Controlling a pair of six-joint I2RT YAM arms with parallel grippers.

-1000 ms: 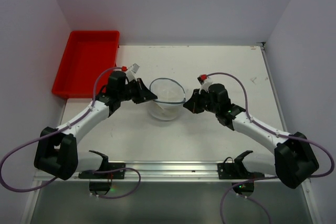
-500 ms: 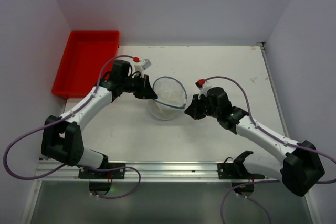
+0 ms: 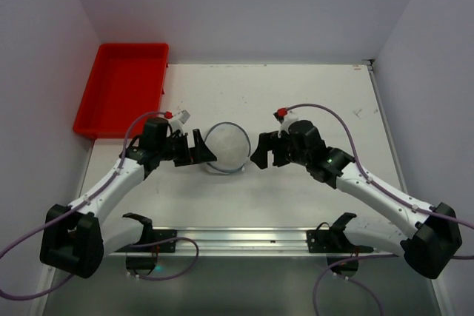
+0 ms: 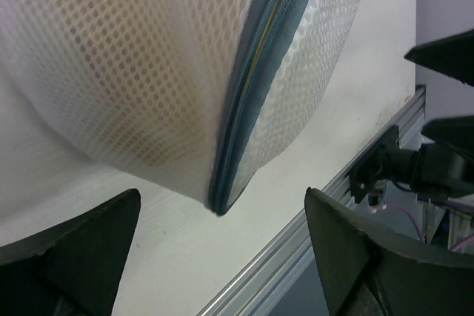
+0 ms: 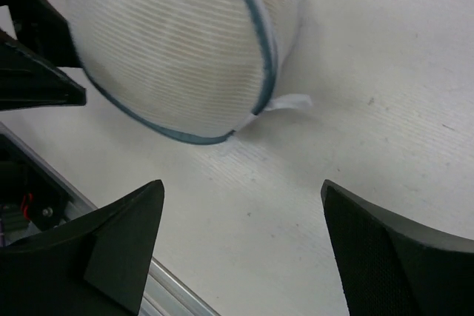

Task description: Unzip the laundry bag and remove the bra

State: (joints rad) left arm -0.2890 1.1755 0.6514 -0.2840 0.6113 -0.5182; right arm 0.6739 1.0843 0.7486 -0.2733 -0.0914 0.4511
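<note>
Left claw (image 3: 207,150) stands wide open with nothing in it, its tips at the left edge of the bag (image 3: 227,147); from above I cannot tell whether they touch the mesh. Its wrist view shows both fingers (image 4: 81,249) low and spread, and the bag's rounded side fills the view above the gap between them, clear of both. Right claw (image 3: 257,152) is spread just as wide and also holds nothing. It faces the bag from the right, near it, with a strip of bare bench (image 3: 311,94) between.

The bag sits on the bench about midway between the two claws, in the middle of the scene, with one round face turned up (from above it reads as a pale disc with a thin dark rim). A blue-grey zip (image 4: 248,101) runs round its wall; whether it is open anywhere I cannot tell. Something pale tan shows through the mesh. A small white tab (image 5: 290,101) sticks out from the bag's edge onto the bench.

A red tray (image 3: 122,90) lies at the far left, well apart from the bag. A metal rail (image 3: 237,236) runs along the near edge
</note>
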